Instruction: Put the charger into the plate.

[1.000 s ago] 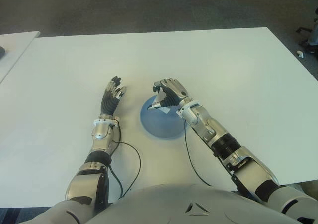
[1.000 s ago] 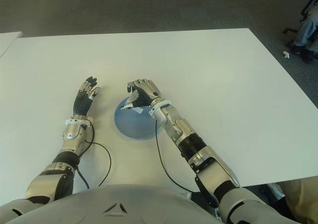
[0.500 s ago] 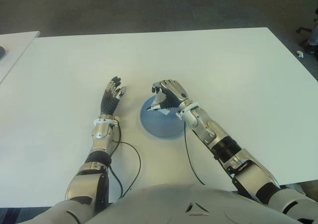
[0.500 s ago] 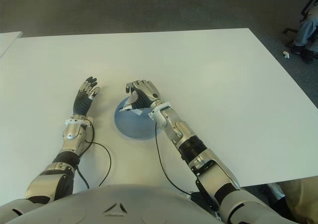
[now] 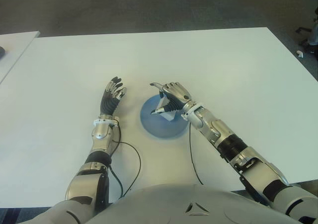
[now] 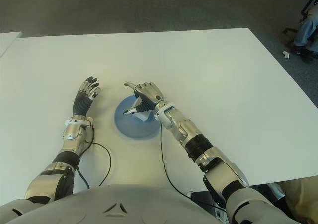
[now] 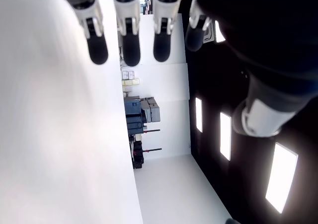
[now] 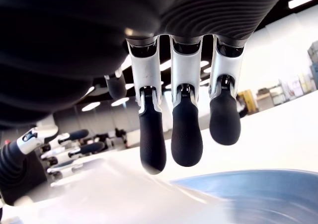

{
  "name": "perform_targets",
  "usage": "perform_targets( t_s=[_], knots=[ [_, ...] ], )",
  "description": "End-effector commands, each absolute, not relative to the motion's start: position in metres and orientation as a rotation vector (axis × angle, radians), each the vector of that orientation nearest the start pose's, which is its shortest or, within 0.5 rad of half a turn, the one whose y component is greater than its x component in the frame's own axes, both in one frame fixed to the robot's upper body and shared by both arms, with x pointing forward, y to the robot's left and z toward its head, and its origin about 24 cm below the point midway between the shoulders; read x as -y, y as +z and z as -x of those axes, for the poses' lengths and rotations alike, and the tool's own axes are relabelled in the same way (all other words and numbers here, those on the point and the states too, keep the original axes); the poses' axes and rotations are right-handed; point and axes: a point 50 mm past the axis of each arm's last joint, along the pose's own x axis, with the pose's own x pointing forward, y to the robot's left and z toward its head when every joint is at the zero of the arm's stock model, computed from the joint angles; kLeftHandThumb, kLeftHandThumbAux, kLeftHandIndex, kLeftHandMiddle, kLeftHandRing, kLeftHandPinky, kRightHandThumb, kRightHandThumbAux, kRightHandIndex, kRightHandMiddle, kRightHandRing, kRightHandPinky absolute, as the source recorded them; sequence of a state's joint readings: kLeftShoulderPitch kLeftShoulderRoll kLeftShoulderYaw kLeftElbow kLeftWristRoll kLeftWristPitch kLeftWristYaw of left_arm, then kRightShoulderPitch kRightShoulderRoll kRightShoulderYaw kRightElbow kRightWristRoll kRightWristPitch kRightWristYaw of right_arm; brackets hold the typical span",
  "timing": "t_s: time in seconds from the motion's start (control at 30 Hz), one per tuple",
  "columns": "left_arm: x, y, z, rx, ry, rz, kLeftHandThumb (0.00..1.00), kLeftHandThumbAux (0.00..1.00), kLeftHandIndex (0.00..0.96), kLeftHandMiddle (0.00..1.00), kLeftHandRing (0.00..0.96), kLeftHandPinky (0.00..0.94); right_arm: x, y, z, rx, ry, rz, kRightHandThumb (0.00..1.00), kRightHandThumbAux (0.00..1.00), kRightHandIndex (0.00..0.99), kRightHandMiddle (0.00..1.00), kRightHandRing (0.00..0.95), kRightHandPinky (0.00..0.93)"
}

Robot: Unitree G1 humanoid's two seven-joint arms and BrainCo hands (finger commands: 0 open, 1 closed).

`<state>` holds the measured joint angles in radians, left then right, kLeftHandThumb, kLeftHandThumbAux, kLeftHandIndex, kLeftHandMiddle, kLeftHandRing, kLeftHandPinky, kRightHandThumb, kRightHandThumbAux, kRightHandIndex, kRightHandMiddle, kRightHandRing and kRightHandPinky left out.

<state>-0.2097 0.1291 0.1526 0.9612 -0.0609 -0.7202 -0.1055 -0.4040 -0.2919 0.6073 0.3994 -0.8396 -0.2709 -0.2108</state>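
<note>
A round blue plate point(image 5: 149, 127) lies on the white table point(image 5: 223, 70) just in front of me. A small white charger point(image 5: 167, 115) sits in the plate, under my right hand point(image 5: 158, 100). That hand hovers over the plate with its thumb stretched out and its fingers point(image 8: 186, 134) hanging loose, and the right wrist view shows the charger between them. Whether the fingertips still touch the charger I cannot tell. My left hand point(image 5: 112, 97) shows to the left of the plate, fingers straight and spread, holding nothing.
Thin black cables point(image 5: 131, 159) run from both wrists across the table's near part. A second white table point(image 5: 15, 45) stands at the far left. A person's leg point(image 6: 308, 30) and a small white object point(image 5: 299, 54) are on the floor at the far right.
My right hand has uncurled: the thumb swung outward and the index finger straightened away from the charger, which now lies lower in the plate. The wrist shifted slightly right. The left hand has not moved.
</note>
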Motion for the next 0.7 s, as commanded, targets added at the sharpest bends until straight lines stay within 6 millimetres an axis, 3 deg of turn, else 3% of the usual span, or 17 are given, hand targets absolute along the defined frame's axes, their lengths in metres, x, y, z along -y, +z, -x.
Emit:
perform_targets(
  t_s=[0.03, 0.7],
  knots=[
    [-0.1809, -0.1232, -0.1572, -0.509, 0.05, 0.055, 0.059, 0.591, 0.126, 0.14, 0.157, 0.192, 0.0594, 0.0385, -0.2835, 0.536, 0.641, 1.228, 0.248, 0.161, 0.0, 0.0, 0.0, 0.0],
    [-0.184, -0.1238, -0.1567, -0.519, 0.06, 0.055, 0.106, 0.563, 0.149, 0.142, 0.155, 0.183, 0.0627, 0.0421, -0.2872, 0.551, 0.619, 1.212, 0.271, 0.117, 0.0, 0.0, 0.0, 0.0]
  ],
)
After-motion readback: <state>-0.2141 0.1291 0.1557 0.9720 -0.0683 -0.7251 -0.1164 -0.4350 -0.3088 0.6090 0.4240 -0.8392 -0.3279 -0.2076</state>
